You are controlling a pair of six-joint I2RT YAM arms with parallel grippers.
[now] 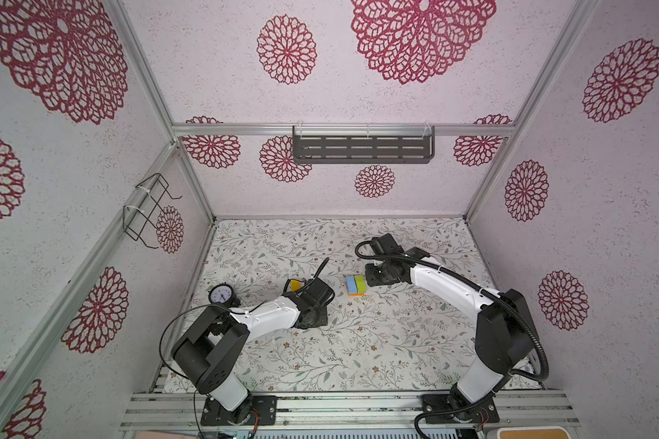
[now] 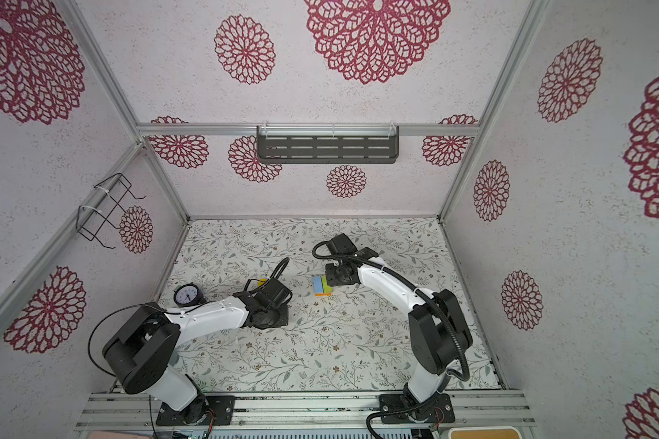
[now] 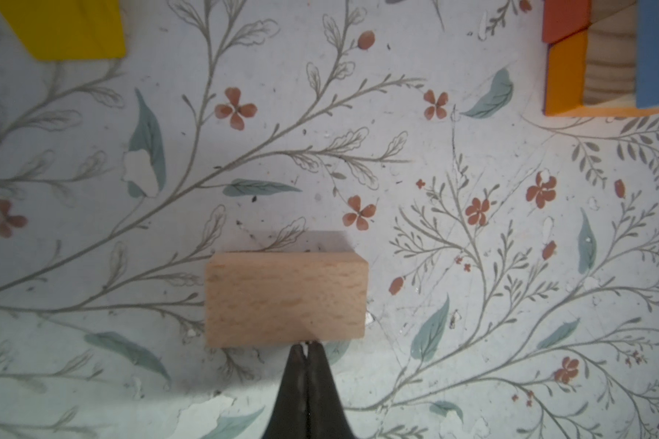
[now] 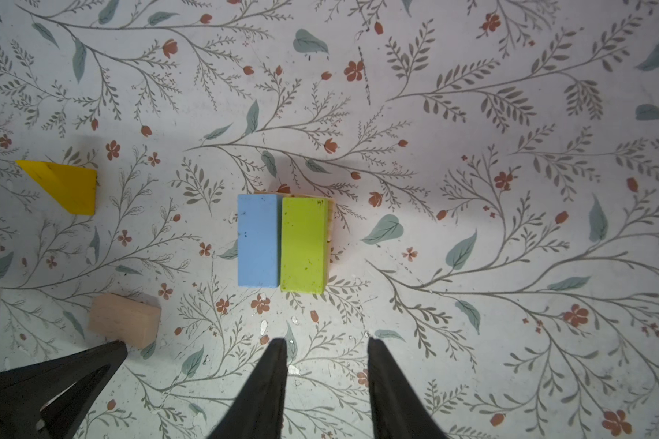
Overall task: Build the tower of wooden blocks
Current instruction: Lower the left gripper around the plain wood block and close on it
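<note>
On the back wall hangs a slotted shelf (image 1: pixel 362 148) (seen front-on, so I cannot see into it), and on the left wall a wire basket (image 1: pixel 141 213); none of the blocks shows in either.

The tower (image 1: pixel 355 286) stands near the middle of the flowered table (image 1: pixel 358 353). Its blue block (image 4: pixel 257 239) and green block (image 4: pixel 304 245) lie side by side, touching along their long edges, on top of an orange block (image 1: pixel 354 293).

My left gripper (image 3: pixel 307 346) has its jaws pressed fully together and grips nothing. The tips sit right at the long edge of the tan block (image 3: pixel 286 300), which lies flat on the table (touching it or just short of it, I cannot tell). The yellow block (image 4: pixel 63 186) lies on the table beyond the tan one, well apart from my tips.

My right gripper (image 4: pixel 326 342) stands partly open with nothing between the jaws. It is near the short end of the green block, not touching the tower.
</note>
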